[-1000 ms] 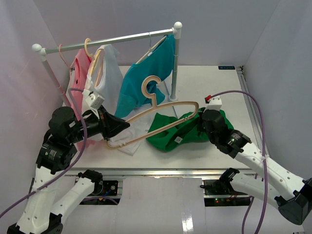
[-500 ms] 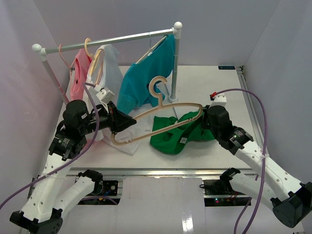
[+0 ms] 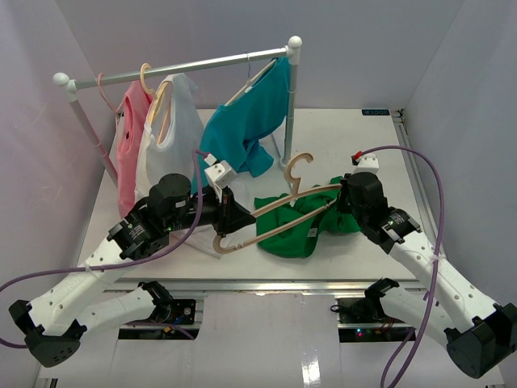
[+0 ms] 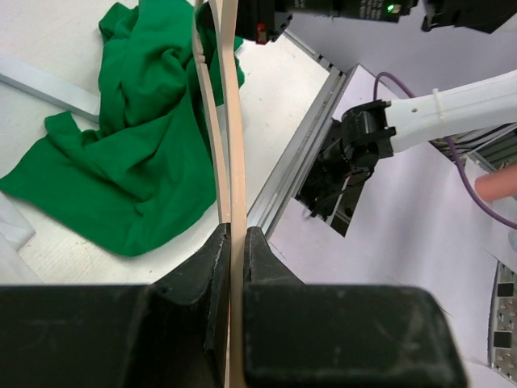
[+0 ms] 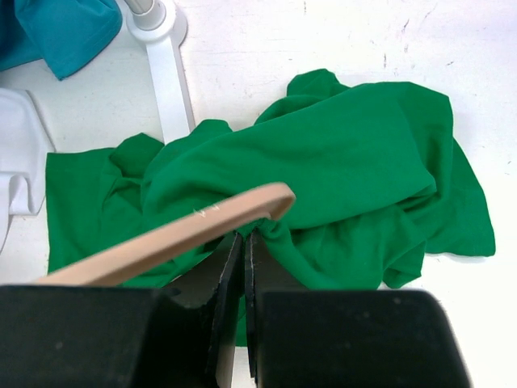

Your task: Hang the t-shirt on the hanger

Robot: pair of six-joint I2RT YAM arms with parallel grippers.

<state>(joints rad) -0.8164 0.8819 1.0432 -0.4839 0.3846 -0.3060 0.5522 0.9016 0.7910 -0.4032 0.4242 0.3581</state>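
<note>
The bright green t-shirt (image 3: 300,230) lies crumpled on the table right of centre. The pale wooden hanger (image 3: 279,214) hangs slanted above it, hook (image 3: 297,166) pointing up. My left gripper (image 3: 234,220) is shut on the hanger's left end; in the left wrist view the thin bars (image 4: 234,121) run out from between the jaws (image 4: 232,238) over the t-shirt (image 4: 137,145). My right gripper (image 3: 338,204) is shut on a fold of the t-shirt (image 5: 347,153), jaws (image 5: 245,239) pinching green cloth just under the hanger's right tip (image 5: 266,200).
A clothes rail (image 3: 178,66) stands at the back left, carrying a pink shirt (image 3: 129,153), a white shirt (image 3: 174,133) and a teal-blue t-shirt (image 3: 242,121). Its right post (image 3: 291,105) and foot (image 5: 166,73) stand just behind the green cloth. An aluminium edge (image 4: 299,153) borders the table.
My left arm has swung right and carried the hanger toward the t-shirt, so its right tip now reaches the right gripper. The right gripper kept its hold on the cloth.
</note>
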